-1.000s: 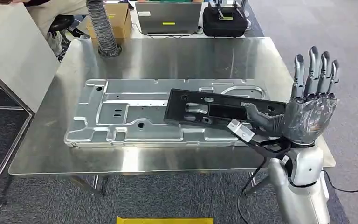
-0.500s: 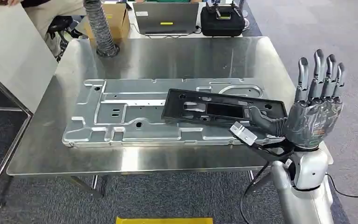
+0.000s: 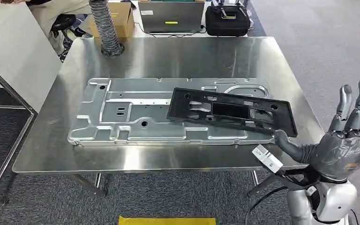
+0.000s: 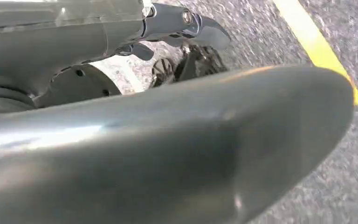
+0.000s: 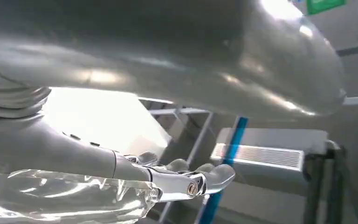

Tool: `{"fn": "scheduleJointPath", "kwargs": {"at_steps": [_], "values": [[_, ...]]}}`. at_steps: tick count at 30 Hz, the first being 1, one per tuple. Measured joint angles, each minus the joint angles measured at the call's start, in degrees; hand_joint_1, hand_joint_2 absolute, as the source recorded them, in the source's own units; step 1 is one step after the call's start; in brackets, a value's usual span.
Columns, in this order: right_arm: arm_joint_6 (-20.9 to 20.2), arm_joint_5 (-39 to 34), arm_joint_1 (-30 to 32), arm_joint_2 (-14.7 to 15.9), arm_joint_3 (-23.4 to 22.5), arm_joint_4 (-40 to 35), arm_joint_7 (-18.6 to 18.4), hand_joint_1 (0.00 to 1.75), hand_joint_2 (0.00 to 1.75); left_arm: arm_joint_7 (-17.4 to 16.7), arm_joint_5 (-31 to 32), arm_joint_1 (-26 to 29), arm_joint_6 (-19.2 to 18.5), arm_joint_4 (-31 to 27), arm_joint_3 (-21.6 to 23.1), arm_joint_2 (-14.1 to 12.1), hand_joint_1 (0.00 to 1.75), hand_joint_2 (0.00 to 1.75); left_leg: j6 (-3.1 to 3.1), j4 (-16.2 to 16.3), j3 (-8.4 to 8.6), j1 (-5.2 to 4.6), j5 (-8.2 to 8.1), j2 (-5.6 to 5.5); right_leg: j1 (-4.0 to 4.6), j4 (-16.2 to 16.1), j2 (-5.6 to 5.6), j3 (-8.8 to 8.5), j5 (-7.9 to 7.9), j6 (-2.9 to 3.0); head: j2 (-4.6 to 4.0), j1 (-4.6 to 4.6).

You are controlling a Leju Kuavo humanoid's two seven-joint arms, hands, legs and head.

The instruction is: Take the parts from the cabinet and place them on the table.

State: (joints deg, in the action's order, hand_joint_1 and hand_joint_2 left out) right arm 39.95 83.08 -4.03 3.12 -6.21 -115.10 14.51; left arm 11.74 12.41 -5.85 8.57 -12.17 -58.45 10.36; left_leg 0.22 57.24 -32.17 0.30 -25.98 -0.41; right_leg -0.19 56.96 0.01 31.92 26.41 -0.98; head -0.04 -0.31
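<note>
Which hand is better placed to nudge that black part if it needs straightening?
Probably the right hand: it is open beside the black part's near end.

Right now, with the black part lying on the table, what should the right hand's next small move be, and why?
Probably pull the right hand further back from the table. It is open and holds nothing, just off the table's near right corner, while the black part rests across the metal plate, so this placement looks done.

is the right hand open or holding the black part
Open: the right hand has spread fingers beside the table, apart from the black part.
</note>
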Motion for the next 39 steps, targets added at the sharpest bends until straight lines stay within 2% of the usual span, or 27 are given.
{"fn": "scheduleJointPath", "kwargs": {"at_steps": [2,3,4,7,8,9,10,12,13,16,18,20,22,23,24,25,27,28,29,32,33,34,35,36,37,38,39], "values": [[0.0,-0.2,0.6,-0.6,-0.5,-0.4,0.5,0.0,0.0,0.3,0.0,0.0,-0.2,0.0,0.3,0.0,0.0,0.0,-0.68,-0.2,0.2,0.02,0.08,0.03,-0.07,-0.2,0.09,0.01,-0.22,0.65,0.02,0.0],[0.0,-0.4,0.7,-1.2,-0.8,-0.5,1.7,0.0,0.0,0.7,0.0,0.0,-0.8,0.0,0.4,-0.1,0.0,0.0,-1.02,0.4,-0.03,0.13,-0.47,0.11,-0.54,-0.7,-0.08,-0.23,-0.58,1.12,0.02,-0.09],[0.0,-1.0,0.7,-2.0,-1.3,-0.6,3.4,0.0,0.0,0.7,-0.4,0.0,-1.4,0.0,0.4,-0.1,0.0,0.0,-1.26,2.4,-0.81,0.09,-2.12,0.1,-0.53,-0.8,-0.08,-0.25,-0.64,1.46,0.0,-0.07],[0.0,-4.2,0.6,-4.9,-3.8,-0.7,11.6,0.0,0.0,-0.8,-0.5,0.1,-1.6,0.0,0.4,-0.2,0.0,0.0,-1.75,15.9,-6.69,0.26,-9.04,0.1,-0.4,-0.7,-0.27,0.0,-0.79,1.71,0.0,-0.2],[0.0,-5.5,0.4,-6.3,-5.0,-0.6,15.1,0.0,0.0,-1.2,-0.6,0.2,-1.2,0.0,0.4,-0.2,0.0,0.0,-1.82,18.6,-7.78,0.26,-9.56,0.1,-0.39,-0.6,-0.26,0.08,-0.8,1.72,0.02,-0.22],[0.0,-6.8,0.1,-8.0,-6.7,-0.7,18.9,0.0,0.0,-1.4,-0.7,0.3,-0.9,0.0,0.4,-0.2,0.0,0.0,-1.79,18.2,-7.53,0.27,-8.69,0.1,-0.39,-0.5,-0.25,0.09,-0.79,1.72,0.0,-0.22],[0.0,-8.1,-0.4,-9.5,-8.2,-0.7,21.7,0.0,0.0,-1.6,-0.7,0.3,-0.6,0.0,0.4,-0.2,0.0,0.0,-1.69,14.9,-5.78,0.27,-6.5,0.1,-0.39,-0.4,-0.21,0.09,-0.78,1.7,0.02,-0.22],[0.0,-9.4,-1.1,-11.6,-10.4,-1.1,24.3,0.0,0.0,-1.7,-0.7,0.2,-0.3,0.0,0.4,-0.2,0.0,0.0,-1.28,4.3,-0.51,0.27,-1.47,0.1,-0.38,-0.1,-0.13,0.08,-0.66,1.52,0.0,-0.22],[0.0,-9.7,-1.3,-12.4,-11.0,-1.6,24.7,0.0,0.0,-1.7,-0.7,0.2,-0.2,0.0,0.4,-0.2,0.0,0.0,-0.95,0.8,0.99,0.23,-1.2,0.09,-0.23,0.1,-0.14,0.22,-0.56,1.3,0.0,-0.2],[0.0,-9.7,-1.6,-14.3,-12.4,-3.0,25.1,0.0,0.0,-1.7,-0.7,0.2,-0.2,0.0,0.4,-0.2,0.0,0.0,-0.29,0.5,0.79,-0.04,-0.97,0.0,-0.03,0.3,-0.11,0.64,-0.91,0.32,0.02,-0.15],[0.0,-9.7,-1.4,-15.5,-13.2,-4.1,25.1,0.0,0.0,-1.4,-0.7,0.1,-0.4,0.0,0.4,-0.2,0.0,0.0,0.74,-0.3,0.84,0.36,-0.12,0.15,-0.07,0.4,-0.01,0.81,-0.82,-0.32,0.02,-0.16],[0.0,-9.7,-0.8,-16.4,-13.7,-5.5,25.1,0.0,0.0,-1.2,-0.5,0.1,-0.5,0.0,0.4,-0.3,0.0,0.0,1.33,-0.4,0.29,0.32,0.37,0.27,-0.25,5.0,-0.02,2.63,3.47,-0.81,0.02,0.26],[0.0,-9.7,-0.4,-17.1,-14.3,-6.2,25.2,0.0,0.0,-1.2,-0.5,0.1,-0.3,0.0,0.4,-0.3,0.0,0.0,1.46,-0.3,-0.5,0.18,0.95,0.43,-0.44,14.8,-0.02,6.46,8.71,-1.27,0.0,0.2],[0.0,-9.7,-0.3,-17.3,-14.4,-6.4,25.2,0.0,0.0,-1.2,-0.5,0.1,-0.1,0.0,0.4,-0.3,0.0,0.0,1.48,-0.2,-0.97,0.15,1.23,0.49,-0.48,18.2,-0.02,7.71,10.04,-1.38,0.02,0.28],[0.0,-9.7,-0.2,-17.4,-14.6,-6.6,25.2,0.0,0.0,-1.3,-0.5,0.1,0.1,0.0,0.4,-0.3,0.0,0.0,1.41,-0.1,-1.38,0.15,1.44,0.5,-0.52,18.9,-0.02,7.7,9.88,-1.42,0.02,0.22],[0.0,-9.7,-0.1,-17.5,-14.6,-6.7,25.3,0.0,0.0,-1.4,-0.5,0.1,0.5,0.0,0.4,-0.3,0.0,0.0,1.34,0.0,-1.76,0.15,1.68,0.5,-0.55,16.5,-0.03,5.95,8.38,-1.33,0.02,0.24],[0.0,-9.8,-0.1,-17.6,-14.6,-7.2,25.3,0.0,0.0,-1.5,-0.5,0.0,0.8,0.0,0.4,-0.3,0.0,0.0,1.1,0.1,-2.24,0.12,2.15,0.4,-0.52,5.4,-0.02,-0.68,3.99,-0.79,0.02,0.26],[0.0,-9.9,-0.1,-17.6,-14.6,-7.6,25.3,0.0,0.0,-1.6,-0.5,0.0,0.8,0.0,0.4,-0.2,0.0,0.0,0.95,0.2,-2.28,0.16,2.38,0.38,-0.43,0.8,-0.01,-3.69,2.83,-0.34,0.02,0.24],[0.0,-10.0,0.0,-17.6,-14.6,-7.9,25.3,0.0,0.0,-1.6,-0.5,0.0,0.7,0.0,0.4,-0.1,0.0,0.0,0.56,0.2,-2.48,-0.11,2.66,0.34,0.02,-0.8,-0.01,-4.14,3.16,-0.15,0.02,0.16],[0.0,-10.5,0.4,-17.6,-14.8,-8.4,25.3,0.0,0.0,-1.7,-0.5,-0.1,0.7,0.0,0.4,-0.1,0.0,0.0,-0.52,0.0,-2.74,0.18,3.63,0.43,0.37,-0.5,0.09,-3.31,2.05,0.62,0.02,0.24],[0.0,-10.6,0.5,-17.7,-14.9,-8.7,25.3,0.0,0.0,-1.7,-0.5,0.0,0.7,0.0,0.4,-0.1,0.0,0.0,-1.01,-0.1,-2.85,-0.1,4.14,0.33,0.09,-1.0,0.02,-3.07,1.26,1.09,0.0,0.33],[0.0,-10.7,0.5,-17.8,-14.9,-8.8,25.3,0.0,0.0,-1.7,-0.5,0.0,0.7,0.0,0.4,-0.1,0.0,0.0,-1.12,0.6,-3.34,0.24,3.03,0.14,-0.27,-1.4,-0.38,-2.72,0.43,1.38,0.02,0.35],[0.0,-10.7,0.5,-17.8,-14.9,-8.8,25.3,0.0,0.0,-1.7,-0.5,0.0,0.7,0.0,0.4,-0.1,0.0,0.0,-1.31,3.1,-4.5,0.14,-0.15,0.19,-0.28,-1.6,-0.32,-1.9,-0.23,1.86,0.0,0.15],[0.0,-10.7,0.6,-17.8,-15.0,-8.9,25.4,0.0,0.0,-1.7,-0.5,0.0,0.7,0.0,0.4,-0.1,0.0,0.0,-1.57,7.2,-5.8,0.31,-3.38,0.2,-0.23,-1.5,-0.35,-1.11,-0.74,1.95,0.02,-0.33],[0.0,-10.7,0.6,-17.8,-15.1,-8.9,25.4,0.0,0.0,-1.7,-0.4,0.0,0.7,0.0,0.4,-0.1,0.0,0.0,-1.77,11.7,-7.1,0.37,-6.3,0.21,-0.14,-1.5,-0.38,-0.34,-1.31,2.03,0.0,-0.2],[0.0,-10.7,0.6,-17.8,-15.2,-8.9,25.4,0.0,0.0,-1.7,-0.4,0.0,0.7,0.0,0.4,-0.1,0.0,0.0,-1.95,16.0,-8.06,0.37,-8.62,0.22,-0.08,-1.4,-0.42,0.56,-1.91,2.04,0.02,-0.26],[0.0,-10.7,0.7,-17.8,-15.3,-8.9,25.4,0.0,0.0,-1.7,-0.4,0.0,0.7,0.0,0.4,-0.1,0.0,0.0,-2.02,18.1,-7.9,0.37,-9.45,0.22,-0.03,-1.2,-0.43,1.46,-2.49,1.98,0.0,-0.26]]}}
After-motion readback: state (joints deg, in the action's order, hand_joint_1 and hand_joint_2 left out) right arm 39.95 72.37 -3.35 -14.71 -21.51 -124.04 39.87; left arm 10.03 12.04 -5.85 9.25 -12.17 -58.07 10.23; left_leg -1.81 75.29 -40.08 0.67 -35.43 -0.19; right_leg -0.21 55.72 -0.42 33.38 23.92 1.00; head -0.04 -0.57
